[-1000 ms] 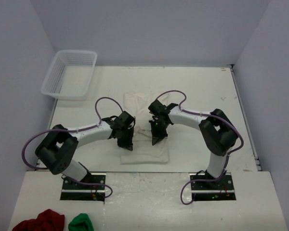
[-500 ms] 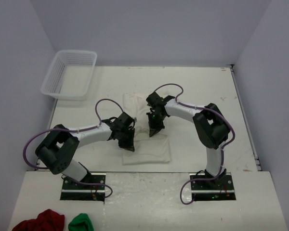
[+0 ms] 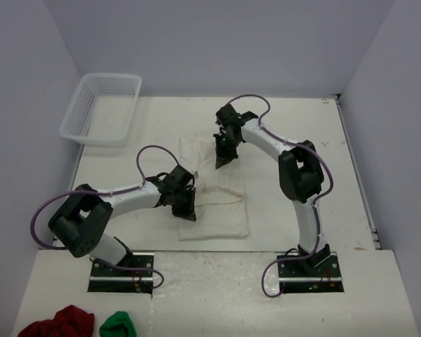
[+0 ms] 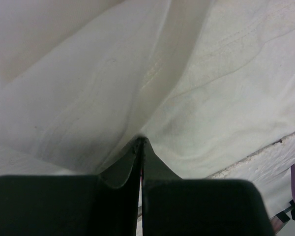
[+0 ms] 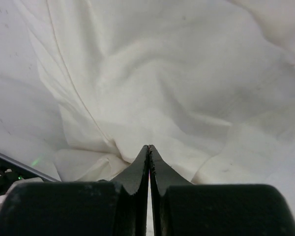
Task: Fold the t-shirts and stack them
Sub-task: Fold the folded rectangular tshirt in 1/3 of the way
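An off-white t-shirt (image 3: pixel 221 210) lies partly folded in the middle of the table. My left gripper (image 3: pixel 187 214) is low on its near left part, jaws shut, with a fold of the t-shirt (image 4: pixel 187 88) pinched at the tips (image 4: pixel 140 141). My right gripper (image 3: pixel 220 163) is over the far part of the cloth, jaws shut, and the t-shirt (image 5: pixel 177 83) gathers in creases at its tips (image 5: pixel 149 147). I cannot tell whether the cloth is one shirt or more.
A white plastic basket (image 3: pixel 102 109) stands at the far left corner. A dark red cloth bundle (image 3: pixel 59 324) and a small green cloth bundle (image 3: pixel 118 326) lie on the near ledge at bottom left. Grey walls enclose the table.
My right gripper has moved from the middle of the shirt toward the far edge. My left gripper has stayed about where it was.
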`<state>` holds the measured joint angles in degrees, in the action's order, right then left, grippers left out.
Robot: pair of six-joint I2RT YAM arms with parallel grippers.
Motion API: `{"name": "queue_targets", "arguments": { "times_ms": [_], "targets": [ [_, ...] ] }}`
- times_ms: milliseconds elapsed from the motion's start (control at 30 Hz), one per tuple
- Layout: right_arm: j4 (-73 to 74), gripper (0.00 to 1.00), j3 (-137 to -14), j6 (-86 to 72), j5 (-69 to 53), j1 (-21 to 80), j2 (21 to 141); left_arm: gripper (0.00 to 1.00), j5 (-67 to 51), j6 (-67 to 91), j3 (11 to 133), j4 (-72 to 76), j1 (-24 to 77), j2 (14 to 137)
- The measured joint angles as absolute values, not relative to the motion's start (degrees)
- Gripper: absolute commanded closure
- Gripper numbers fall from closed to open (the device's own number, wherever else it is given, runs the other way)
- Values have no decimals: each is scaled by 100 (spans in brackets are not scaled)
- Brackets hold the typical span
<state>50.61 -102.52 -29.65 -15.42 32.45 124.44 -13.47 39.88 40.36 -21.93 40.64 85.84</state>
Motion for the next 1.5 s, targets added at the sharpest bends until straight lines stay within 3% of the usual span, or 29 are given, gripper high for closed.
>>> {"name": "queue_targets", "arguments": {
  "times_ms": [133, 367, 533, 767, 1100, 1500],
  "targets": [
    [5094, 100, -10294, -2840, -1441, 3079, 12311, 100, -1350, 3986, 4040, -2196, 4064, 8591],
    [5017, 100, -7741, -2860, -1441, 3140, 10628, 100, -1402, 3986, 4154, -2250, 4064, 8713],
    [4930, 100, -6692, -2976, -1396, 3148, 9653, 100, -1455, 3983, 4202, -2276, 4064, 8781],
    [4519, 100, -6156, -3238, -1374, 3140, 9520, 100, -1492, 3938, 4303, -2355, 4064, 8877],
    [4278, 100, -6086, -3452, -1275, 3030, 10248, 100, -1490, 3938, 4340, -2412, 4064, 8892],
    [4348, 100, -7089, -3376, -1249, 3026, 10864, 100, -1485, 3940, 4294, -2377, 4069, 8849]
  ]
}}
